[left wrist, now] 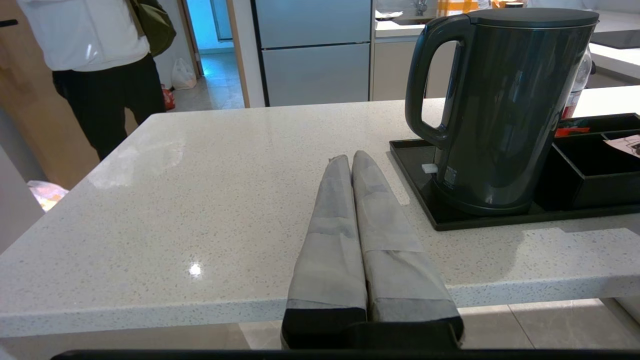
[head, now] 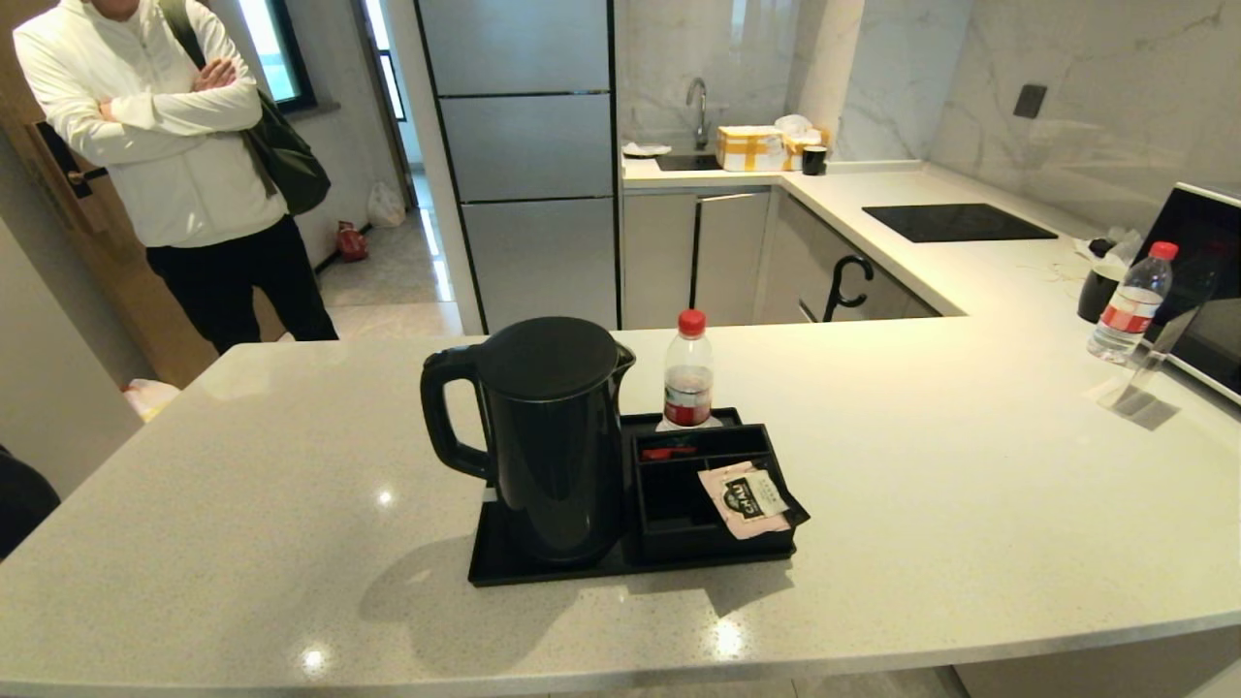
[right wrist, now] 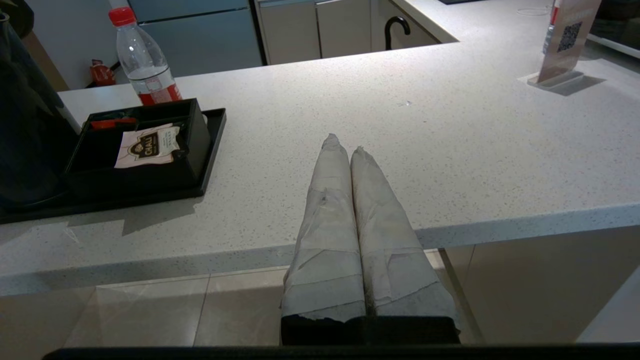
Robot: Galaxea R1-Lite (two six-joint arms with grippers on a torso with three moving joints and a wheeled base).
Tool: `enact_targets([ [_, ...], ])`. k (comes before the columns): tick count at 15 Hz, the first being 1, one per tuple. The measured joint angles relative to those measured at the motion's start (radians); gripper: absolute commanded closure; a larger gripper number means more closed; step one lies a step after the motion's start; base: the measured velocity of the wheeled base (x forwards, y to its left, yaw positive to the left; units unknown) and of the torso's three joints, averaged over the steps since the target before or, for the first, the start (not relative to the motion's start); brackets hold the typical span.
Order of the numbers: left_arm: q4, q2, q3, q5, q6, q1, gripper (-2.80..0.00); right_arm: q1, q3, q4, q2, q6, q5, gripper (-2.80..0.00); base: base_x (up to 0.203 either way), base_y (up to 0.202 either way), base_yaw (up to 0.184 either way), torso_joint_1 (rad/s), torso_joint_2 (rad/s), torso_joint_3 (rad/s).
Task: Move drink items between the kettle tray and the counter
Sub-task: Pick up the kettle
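Note:
The matte-black kettle (head: 553, 436) (left wrist: 500, 105) stands on the left half of the black kettle tray (head: 504, 562) (left wrist: 415, 170) in the middle of the speckled counter (head: 970, 504). A clear bottle with red cap (head: 688, 373) (right wrist: 144, 60) stands at the tray's far edge, behind the divided compartments. My left gripper (left wrist: 350, 157) hangs shut and empty at the counter's near edge, to the left of the kettle. My right gripper (right wrist: 345, 142) is shut and empty too, at the near edge to the right of the tray. Neither gripper shows in the head view.
A pink tea sachet (head: 747, 499) lies over the tray's compartments. A second red-capped bottle (head: 1129, 302), a black cup (head: 1097, 291), a sign holder (right wrist: 560, 50) and a microwave (head: 1207, 281) sit far right. A black hob (head: 955, 223) lies beyond. A person (head: 184, 145) stands back left.

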Motion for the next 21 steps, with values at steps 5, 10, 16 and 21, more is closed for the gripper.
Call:
enact_targets([
  [5,0.000,0.000,0.000,0.000,0.005,0.000,0.00,-0.001,0.000,0.000,0.000,0.000,0.000,0.00,0.000,0.000,0.000,0.000,0.00,0.000],
  [10,0.004,0.000,0.000,0.000,0.016,0.000,0.00,0.000,0.000,0.000,0.000,0.000,0.000,0.00,0.000,0.000,0.000,0.000,0.00,0.000],
  [16,0.059,0.001,0.000,0.001,0.017,0.000,0.00,-0.001,0.000,0.000,0.000,0.000,0.000,0.00,0.000,0.000,0.000,0.000,0.00,0.000],
  [21,0.324,0.160,-0.305,-0.014,0.006,0.000,0.00,0.000,0.000,0.000,0.000,0.000,0.000,0.00,0.000,0.000,0.000,0.000,0.00,0.000],
])
